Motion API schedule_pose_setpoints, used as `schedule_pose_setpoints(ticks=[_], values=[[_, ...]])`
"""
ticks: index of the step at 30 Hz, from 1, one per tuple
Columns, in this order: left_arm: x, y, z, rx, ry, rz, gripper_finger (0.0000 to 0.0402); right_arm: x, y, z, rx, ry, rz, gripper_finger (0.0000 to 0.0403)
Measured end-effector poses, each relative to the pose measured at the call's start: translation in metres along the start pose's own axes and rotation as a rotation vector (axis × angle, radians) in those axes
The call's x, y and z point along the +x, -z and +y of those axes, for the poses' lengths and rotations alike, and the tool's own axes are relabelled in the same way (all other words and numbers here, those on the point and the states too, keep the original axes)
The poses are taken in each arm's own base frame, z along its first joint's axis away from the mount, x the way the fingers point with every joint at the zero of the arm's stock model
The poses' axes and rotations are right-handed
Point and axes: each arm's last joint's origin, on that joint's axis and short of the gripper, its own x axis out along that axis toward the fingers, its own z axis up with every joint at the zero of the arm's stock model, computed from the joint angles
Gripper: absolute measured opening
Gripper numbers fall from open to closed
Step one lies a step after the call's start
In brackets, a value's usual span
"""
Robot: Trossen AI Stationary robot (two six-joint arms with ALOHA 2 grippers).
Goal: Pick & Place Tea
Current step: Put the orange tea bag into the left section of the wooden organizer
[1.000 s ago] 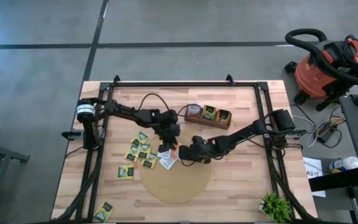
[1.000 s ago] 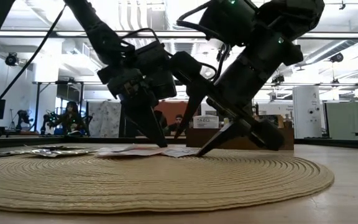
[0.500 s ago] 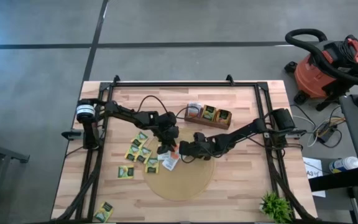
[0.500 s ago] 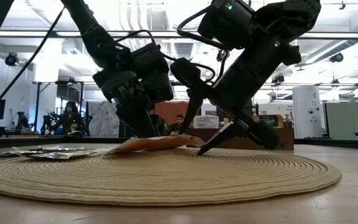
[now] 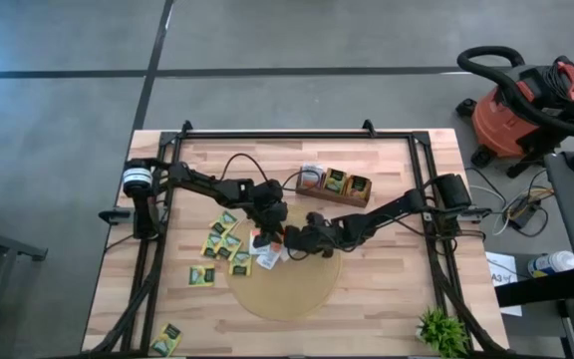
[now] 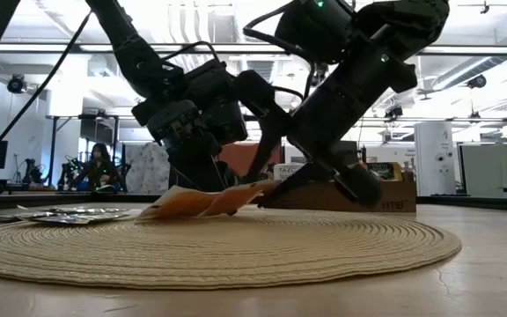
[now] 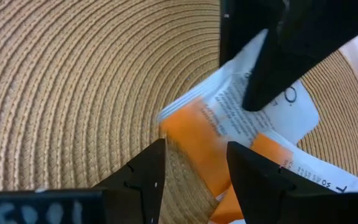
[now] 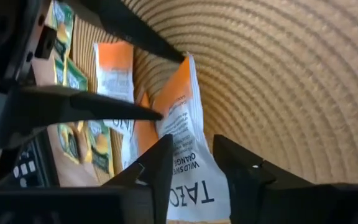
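An orange-and-white tea sachet [image 8: 185, 118] lies on the far left part of the round woven mat [image 5: 289, 291], with one end raised [image 6: 236, 194]. My right gripper [image 8: 191, 168] is closing on its white end. My left gripper [image 7: 194, 180] is open, its fingers standing on either side of the sachet's orange end [image 7: 194, 134]. I cannot tell whether they touch it. Another orange sachet [image 7: 272, 149] lies beneath. Several yellow-and-green sachets [image 5: 222, 244] lie flat on the wood left of the mat. My right gripper has the sachet's white printed end [image 8: 194, 183] between its two fingers [image 8: 160, 171]. It comes slanting down from the table's right side. That end is raised off the mat, and the orange end [image 6: 161, 211] still rests on the mat, so the sachet is tilted.
A long wooden compartment box [image 5: 335, 184] holding sachets stands just beyond the grippers. One stray sachet [image 5: 167, 339] lies at the near left corner and a small green plant [image 5: 438, 329] at the near right. The two grippers are close together over the mat's far left rim.
My right gripper has narrowed its fingers onto the sachet's white end. The sachet, which lay flat on the mat a second ago, now tilts: its end at my right gripper is raised while its orange end stays down.
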Motion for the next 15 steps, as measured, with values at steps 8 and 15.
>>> schedule_pose_setpoints(ticks=[8,15], values=[[0.001,0.005,0.001,-0.021,-0.004,0.006,0.0167,0.0,0.002,0.002,-0.003,-0.002,0.027,0.008],[0.0,0.004,0.0,-0.057,-0.005,-0.007,0.0167,-0.014,0.0,0.006,-0.09,0.026,0.038,0.0017]])
